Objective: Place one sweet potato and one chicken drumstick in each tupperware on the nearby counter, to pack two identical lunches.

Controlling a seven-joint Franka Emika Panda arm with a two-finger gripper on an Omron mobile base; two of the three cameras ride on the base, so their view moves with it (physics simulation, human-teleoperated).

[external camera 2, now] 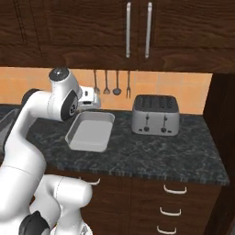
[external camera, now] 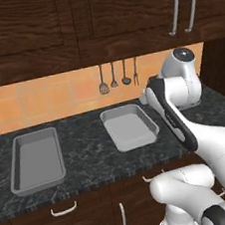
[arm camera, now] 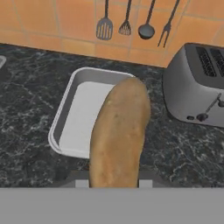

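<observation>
My gripper [arm camera: 113,183] is shut on a long brown sweet potato [arm camera: 120,131], which sticks out ahead of the fingers above the counter [external camera: 83,138]. Just beyond and left of the potato's tip lies a grey rectangular tupperware [arm camera: 78,120], empty. From the base, this tupperware [external camera: 129,127] [external camera 2: 92,131] sits in front of the hand, and a second empty tupperware [external camera: 36,159] lies further left on the counter. The chicken drumstick is out of view.
A silver four-slot toaster [external camera 2: 155,114] [arm camera: 197,87] stands right of the near tupperware. Several dark utensils [external camera: 117,76] hang on the orange tiled wall behind. Dark wooden cabinets hang above, and drawers with silver handles run under the counter.
</observation>
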